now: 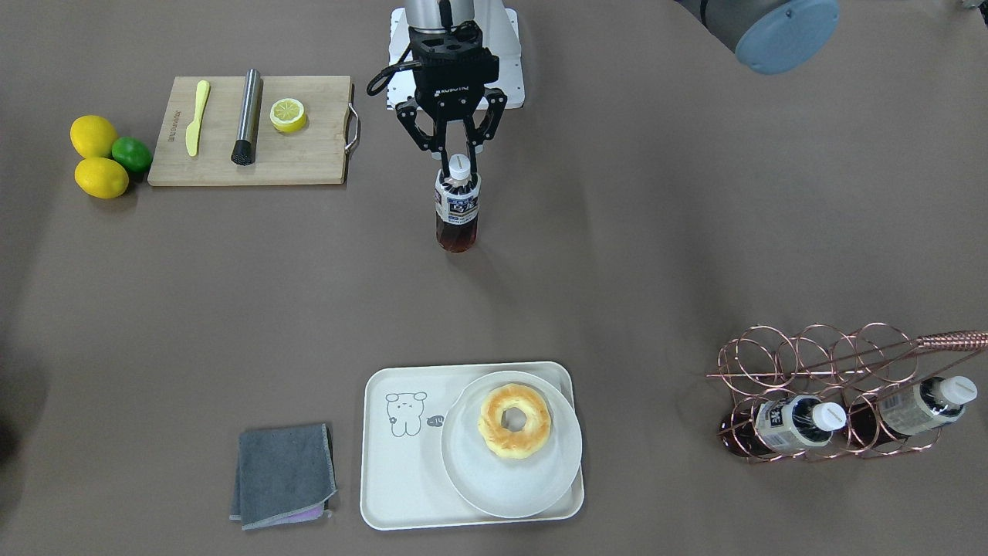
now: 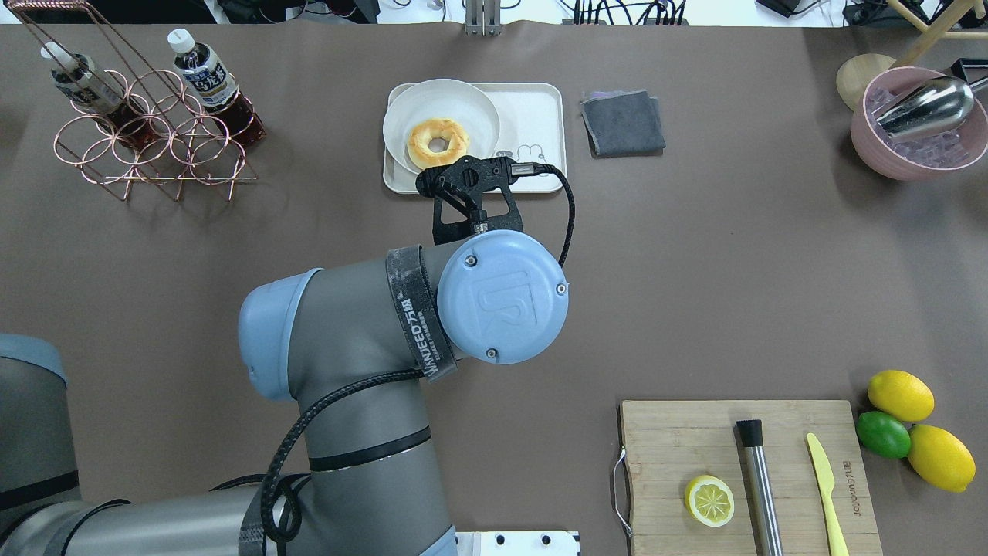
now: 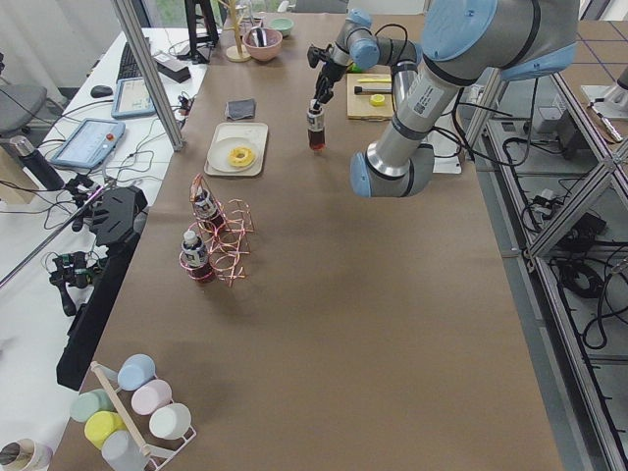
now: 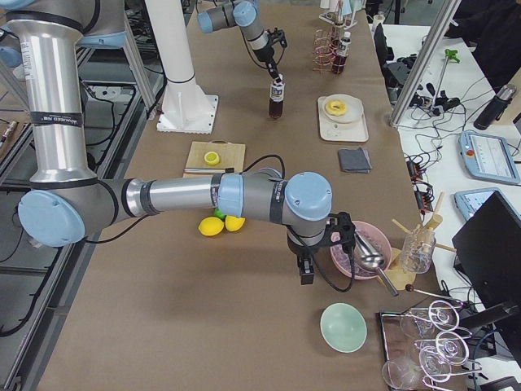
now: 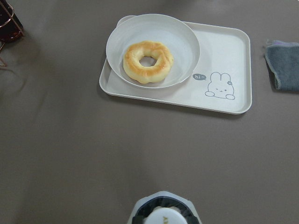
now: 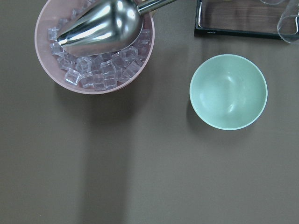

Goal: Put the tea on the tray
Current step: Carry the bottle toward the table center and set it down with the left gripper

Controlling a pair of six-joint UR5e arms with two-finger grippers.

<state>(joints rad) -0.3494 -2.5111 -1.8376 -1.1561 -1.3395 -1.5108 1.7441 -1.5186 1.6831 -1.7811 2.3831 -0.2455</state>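
My left gripper (image 1: 458,159) is shut on the neck of a tea bottle (image 1: 457,210) with a white cap and a blue-and-white label, and holds it upright near the robot's base. I cannot tell whether the bottle touches the table. Its cap shows at the bottom of the left wrist view (image 5: 164,217). The cream tray (image 1: 401,471) with the rabbit drawing lies across the table and carries a round white plate (image 1: 494,483) with a doughnut (image 1: 515,422). My right gripper (image 4: 303,273) hangs by the pink ice bowl; I cannot tell if it is open or shut.
A copper wire rack (image 1: 818,363) holds two more tea bottles (image 1: 795,422). A grey cloth (image 1: 282,475) lies beside the tray. A wooden cutting board (image 1: 309,158) has a half lemon, a knife and a metal muddler on it. The pink ice bowl (image 6: 93,46) and a green bowl (image 6: 228,92) lie under my right wrist.
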